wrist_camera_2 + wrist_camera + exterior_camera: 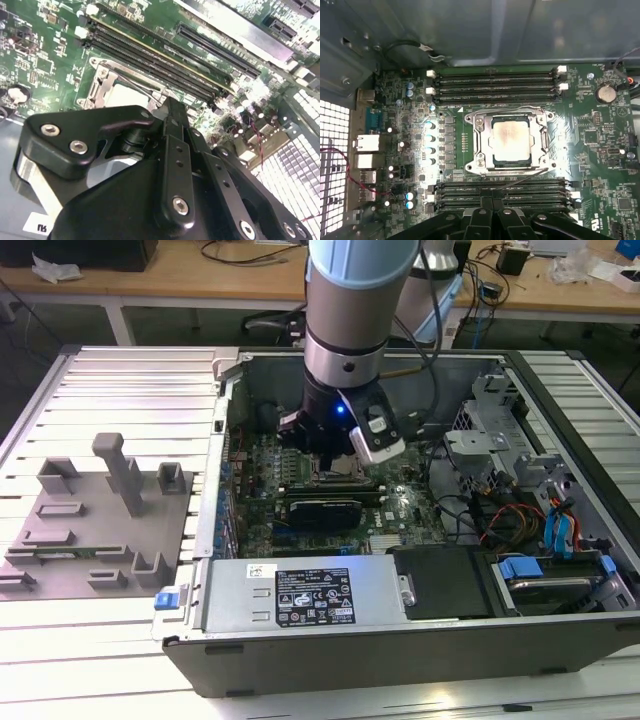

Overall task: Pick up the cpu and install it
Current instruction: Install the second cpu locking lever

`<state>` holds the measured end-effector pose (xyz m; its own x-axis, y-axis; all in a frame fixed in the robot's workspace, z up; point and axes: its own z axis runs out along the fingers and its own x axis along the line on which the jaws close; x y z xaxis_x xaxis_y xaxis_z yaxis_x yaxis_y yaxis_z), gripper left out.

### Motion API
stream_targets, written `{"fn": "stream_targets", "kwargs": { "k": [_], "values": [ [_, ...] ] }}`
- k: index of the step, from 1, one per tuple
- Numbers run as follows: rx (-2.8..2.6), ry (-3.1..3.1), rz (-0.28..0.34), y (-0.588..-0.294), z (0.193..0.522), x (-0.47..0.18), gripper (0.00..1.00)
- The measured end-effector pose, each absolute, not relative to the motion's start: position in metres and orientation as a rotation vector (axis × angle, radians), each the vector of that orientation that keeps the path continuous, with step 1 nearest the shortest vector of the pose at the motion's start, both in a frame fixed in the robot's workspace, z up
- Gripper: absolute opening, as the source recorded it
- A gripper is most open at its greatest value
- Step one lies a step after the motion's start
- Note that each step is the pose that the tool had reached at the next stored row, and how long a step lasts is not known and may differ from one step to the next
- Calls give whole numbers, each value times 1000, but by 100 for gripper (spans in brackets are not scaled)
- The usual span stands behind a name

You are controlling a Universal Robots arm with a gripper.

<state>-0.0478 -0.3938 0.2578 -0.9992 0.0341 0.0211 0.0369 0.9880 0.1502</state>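
The cpu (510,141) is lying seated in the socket frame (479,141) on the motherboard (600,150), so placement is appearing complete. The pincer (492,216) is hanging just above the board, its fingers drawn together and grasping nothing. Memory slots (495,85) are flanking the socket on both sides. In the exterior view, the grey tray (70,570) is resting on the tabletop (110,650) beside the case (400,640).

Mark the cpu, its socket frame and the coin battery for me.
cpu (510,140), first wrist view: middle of its pale metal top.
socket frame (478,142), first wrist view: the metal side rail beside the cpu.
coin battery (605,93), first wrist view: centre of its round face.
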Motion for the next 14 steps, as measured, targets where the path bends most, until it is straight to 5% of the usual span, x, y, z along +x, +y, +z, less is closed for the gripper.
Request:
{"fn": "stream_targets", "kwargs": {
  "k": [5, 14],
  "values": [
    [-55, -3107, -303, -397, 258, -47, 11],
    [-67, -3107, -293, -397, 243, -47, 11]
  ]
}}
